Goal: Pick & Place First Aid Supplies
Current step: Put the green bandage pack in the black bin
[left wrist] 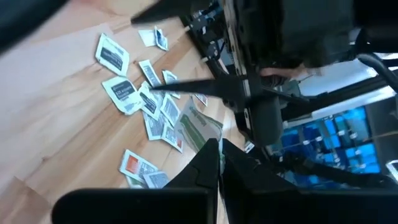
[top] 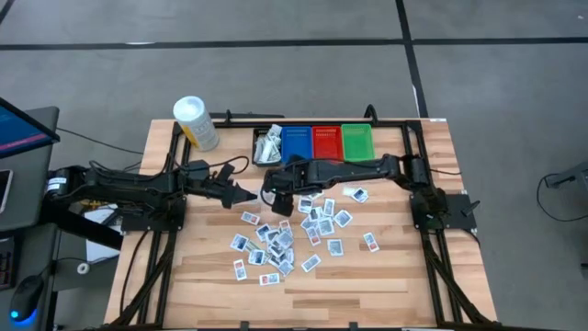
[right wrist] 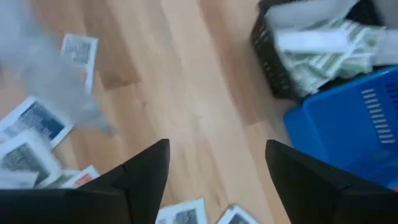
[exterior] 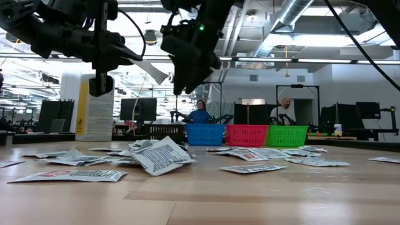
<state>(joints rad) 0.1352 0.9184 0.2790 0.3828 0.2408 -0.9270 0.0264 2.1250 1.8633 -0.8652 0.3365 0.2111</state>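
**Trainee:** Status of both hands?

**Operator:** My right hand (top: 276, 195) hovers above the wooden counter (top: 404, 276) with its fingers (right wrist: 146, 171) spread wide and nothing between them. I judge it sits here because it is between a drop and the next pick: the black mesh bin (top: 267, 147) is just ahead of it, the scattered flat white-and-blue first aid packets (top: 276, 244) just behind and below. My left hand (top: 246, 195) is fully closed on a white-and-green packet, parked close beside the right hand, probably to stay clear of it.

**Trainee:** Bin contents?

**Operator:** The black bin holds several crumpled white-and-green packets (right wrist: 317, 53). Next to it stand the blue plastic bin (top: 296, 143), red plastic bin (top: 326, 142) and green plastic bin (top: 357, 140); from above these three look unfilled. Most packets remain loose on the counter.
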